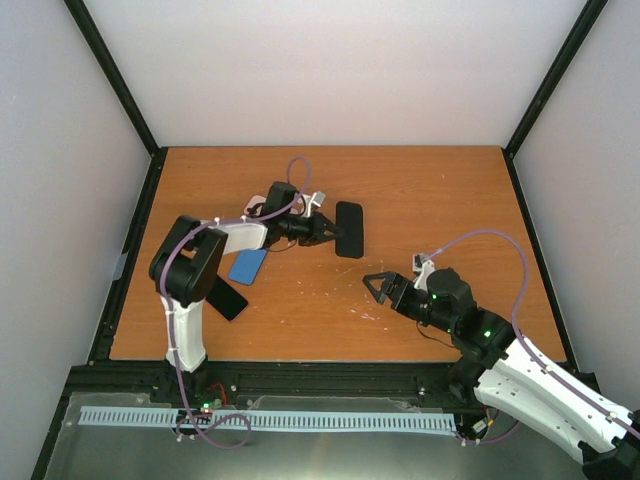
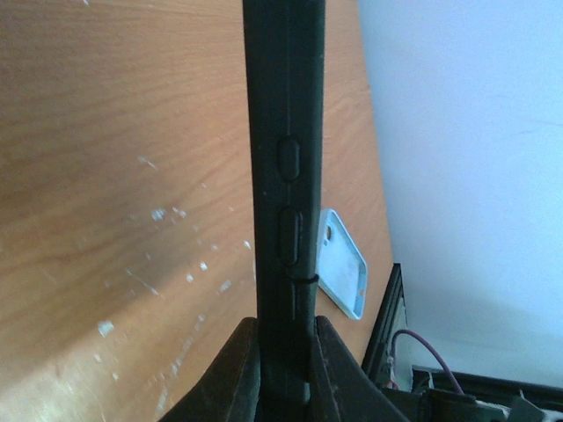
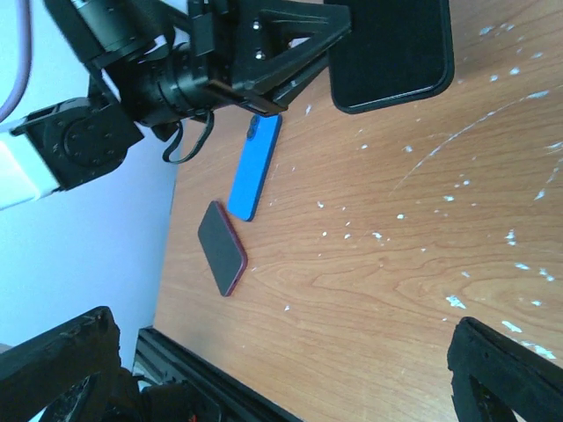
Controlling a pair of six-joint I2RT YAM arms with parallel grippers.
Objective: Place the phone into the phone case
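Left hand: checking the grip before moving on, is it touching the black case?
Touching: left wrist view shows the left hand clamping both fingers against the black case.

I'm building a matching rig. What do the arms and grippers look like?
Left arm and right arm: white shells, black joints, a loose purple cable each. Green lights dot the right arm. Left gripper and right gripper: black, tapered fingers.

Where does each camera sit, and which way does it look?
Top external: above, behind the bases, looking down at the table; both arms show.
Left wrist: looks along left gripper, shut on the black slab.
Right wrist: looks across to the left arm; open right gripper frames it.
Shared: black slab in all.
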